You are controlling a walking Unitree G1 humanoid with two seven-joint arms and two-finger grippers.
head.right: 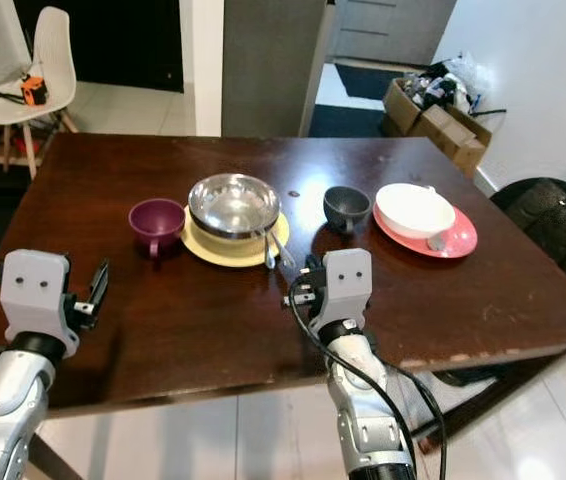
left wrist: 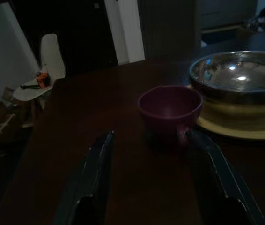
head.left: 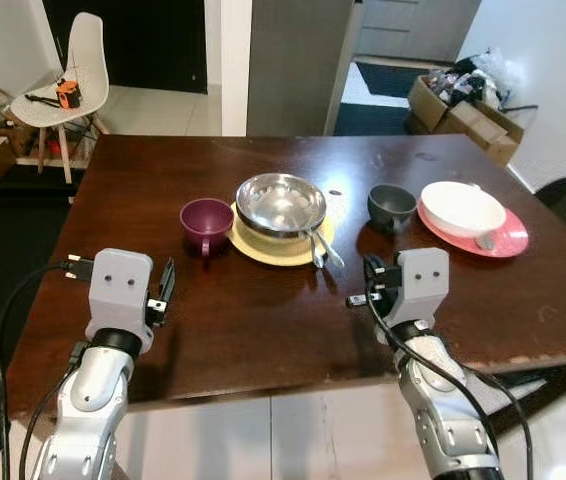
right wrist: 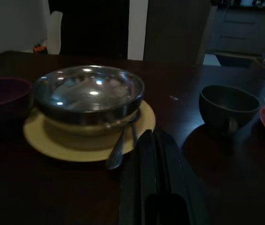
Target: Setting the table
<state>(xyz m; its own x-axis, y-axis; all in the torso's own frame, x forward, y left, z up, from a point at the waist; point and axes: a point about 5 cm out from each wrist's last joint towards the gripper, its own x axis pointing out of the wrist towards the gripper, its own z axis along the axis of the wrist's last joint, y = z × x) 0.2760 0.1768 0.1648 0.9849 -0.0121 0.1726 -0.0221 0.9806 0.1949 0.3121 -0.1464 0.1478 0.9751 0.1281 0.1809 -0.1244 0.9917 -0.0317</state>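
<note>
- Steel bowl [head.left: 281, 202]: sits on a yellow plate [head.left: 263, 245] near the middle of the dark wooden table [head.left: 263, 320].
- Two spoons [head.left: 321, 247]: lie side by side on the plate's right rim, their handles leaning against the bowl.
- Purple cup [head.left: 205, 222]: stands just beside the yellow plate on the robot's left, upright, handle turned toward the robot.
- Dark grey cup [head.left: 392, 205]: stands to the right of the yellow plate, apart from it and close to the pink plate.
- White bowl [head.left: 461, 207]: rests on a pink plate [head.left: 508, 240] toward the right end of the table; a small pale object [head.left: 484, 240] lies on that plate's near rim, too small to identify.
- Left gripper [left wrist: 153, 180]: held low over the near left part of the table, pointing at the purple cup; its two black fingers [left wrist: 95, 173] are spread wide with nothing between them.
- Right gripper [right wrist: 153, 183]: held low over the near table in front of the spoons, between the yellow plate and the grey cup; its fingers are pressed together, gripping nothing.
- White chair [head.left: 73, 75]: stands beyond the far left corner of the table, with a small orange and black object [head.left: 68, 93] on its seat.
- Cardboard boxes [head.left: 463, 110]: stand on the floor beyond the far right corner.
- Black chair [head.right: 553, 225]: stands beside the table's right edge.
</note>
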